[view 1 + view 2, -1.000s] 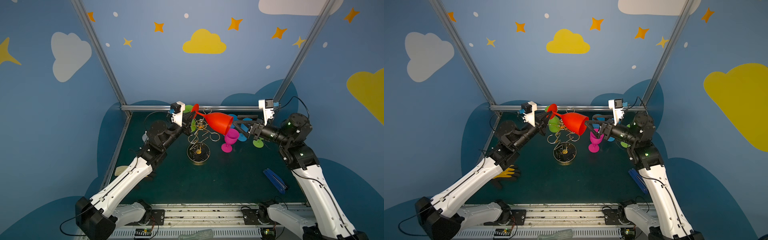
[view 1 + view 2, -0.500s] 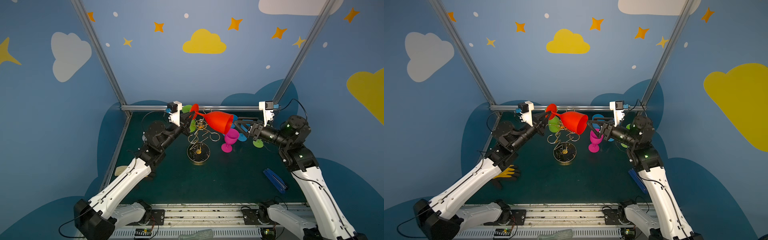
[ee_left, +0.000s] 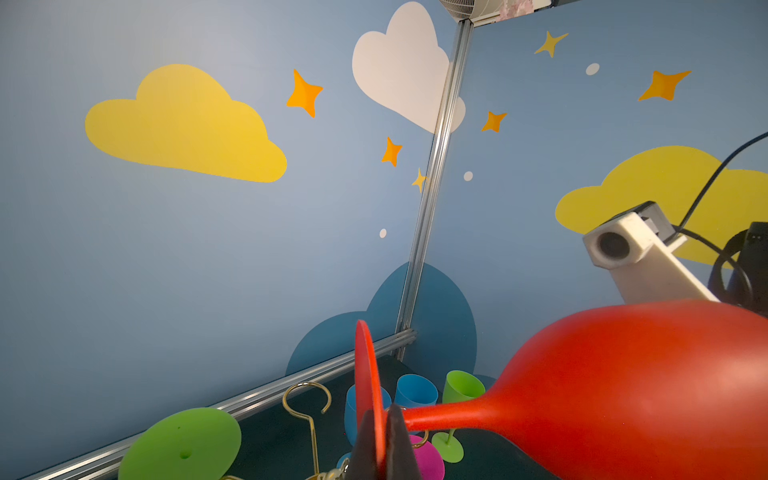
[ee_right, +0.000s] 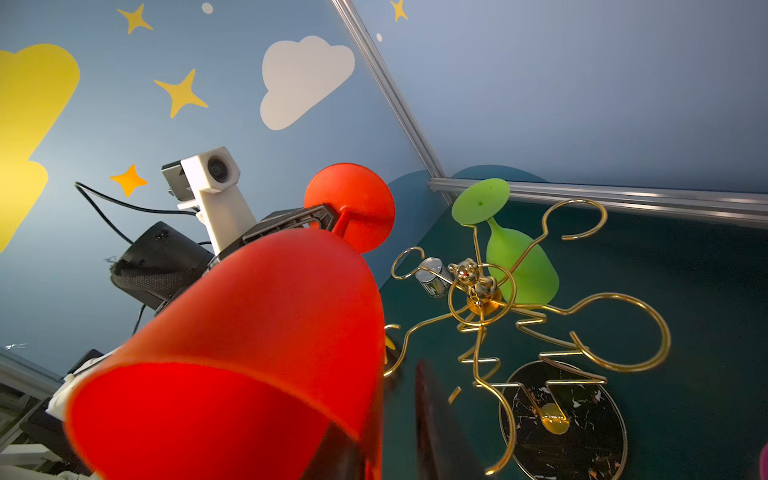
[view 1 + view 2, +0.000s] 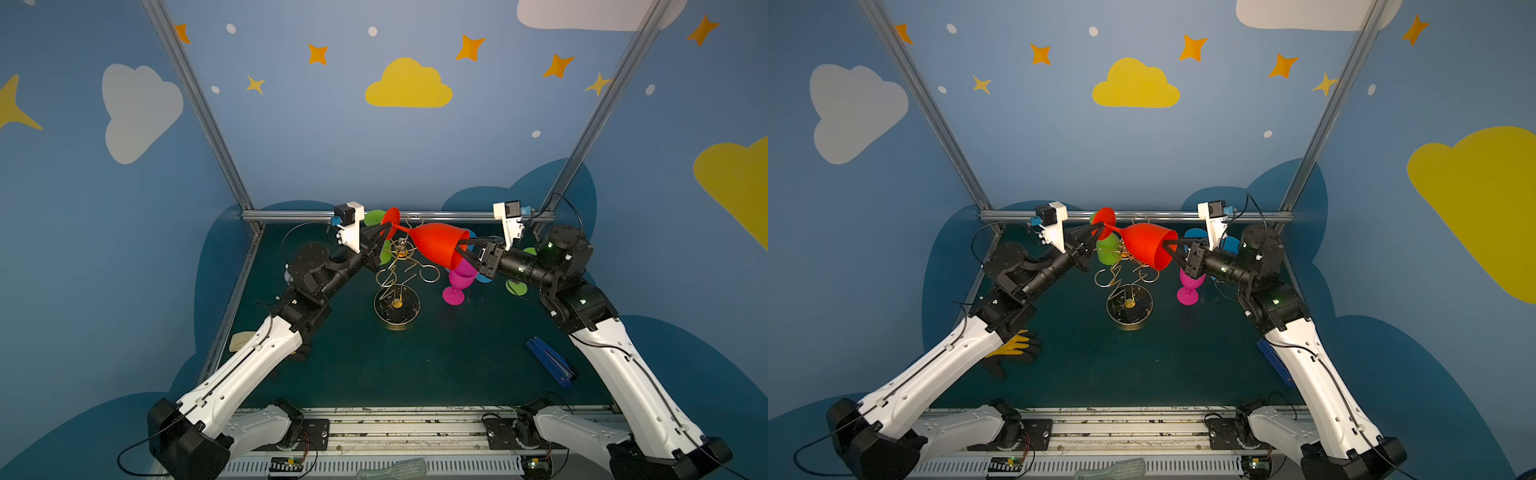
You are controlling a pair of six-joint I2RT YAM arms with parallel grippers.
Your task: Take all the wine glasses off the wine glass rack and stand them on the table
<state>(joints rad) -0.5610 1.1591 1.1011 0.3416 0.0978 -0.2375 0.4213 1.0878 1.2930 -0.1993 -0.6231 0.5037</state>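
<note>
Left gripper (image 3: 377, 446) is pinched tight on the flat round foot of the red plastic wine glass (image 5: 436, 249). The right gripper (image 5: 463, 249) sits astride the bowl's rim, one finger inside and one outside, but it isn't clamped on the wall yet.

So the glass hangs in the air between both arms, just above the top of the thin gold wire wine glass rack (image 5: 411, 309). I can't see its stem in any loop, so I'd call the main bit done: it's off. What's left, I reckon, is one gripper letting go and setting it on the dark green table (image 5: 374, 374).

It lies nearly level, long axis running arm to arm. The foot points at the left arm, the mouth at the right, dipping slightly.
</note>
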